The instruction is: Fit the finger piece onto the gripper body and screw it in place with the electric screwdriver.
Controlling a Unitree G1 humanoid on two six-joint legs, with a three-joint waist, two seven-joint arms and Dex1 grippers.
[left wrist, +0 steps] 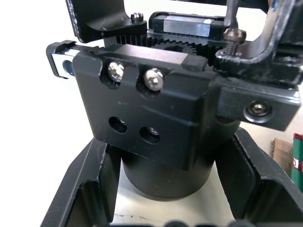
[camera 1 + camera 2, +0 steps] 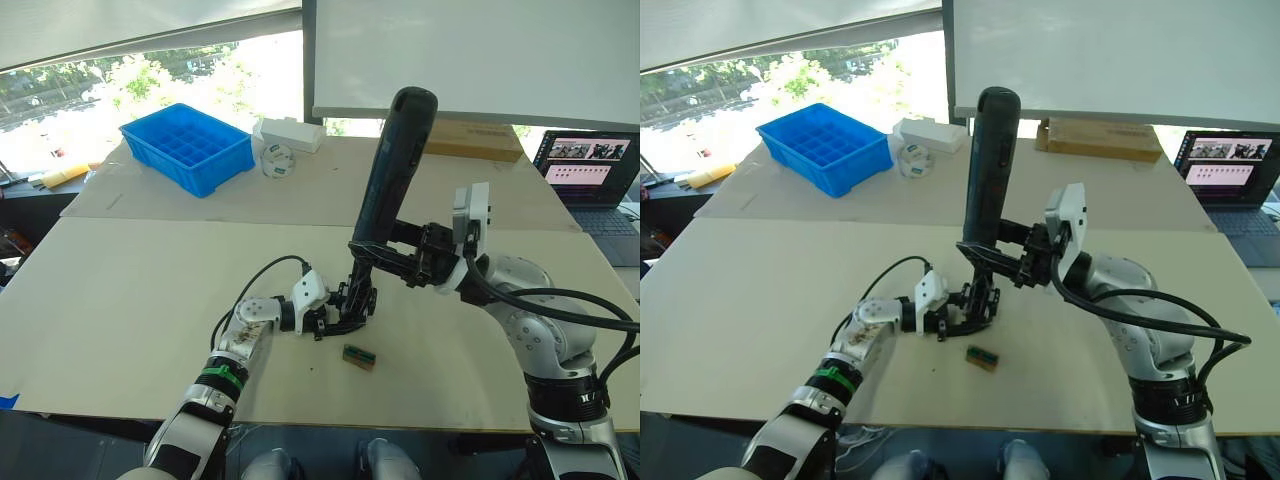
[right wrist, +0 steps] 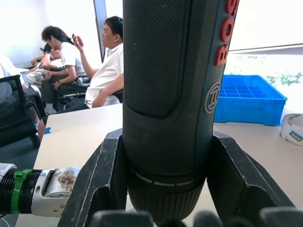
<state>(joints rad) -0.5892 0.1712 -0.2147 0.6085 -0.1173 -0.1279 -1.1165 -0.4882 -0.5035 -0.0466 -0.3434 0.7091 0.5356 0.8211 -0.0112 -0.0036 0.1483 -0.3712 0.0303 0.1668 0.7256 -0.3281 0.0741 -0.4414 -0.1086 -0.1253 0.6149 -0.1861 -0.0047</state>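
My left gripper [image 2: 335,312] is shut on the gripper body [image 2: 350,305], low over the table's near middle. In the left wrist view its fingers [image 1: 90,189] clamp the round base of the gripper body [image 1: 151,109]. The finger piece [image 1: 272,56] sits on the body's top at one side, and a screw [image 1: 235,35] stands in it. The electric screwdriver [image 2: 400,170] stands nearly upright above, held near its lower end by my right gripper [image 2: 375,255], which is shut on it. Its thin bit [image 1: 230,12] rests on the screw head. The right wrist view shows the electric screwdriver [image 3: 165,94] between both fingers [image 3: 99,179].
A small green-and-tan block [image 2: 359,356] lies on the table just in front of the gripper body. At the back stand a blue compartment tray [image 2: 190,145], a white box [image 2: 290,132], a tape roll [image 2: 278,160], a cardboard box [image 2: 470,140] and a laptop [image 2: 590,170]. People [image 3: 94,61] sit beyond the table.
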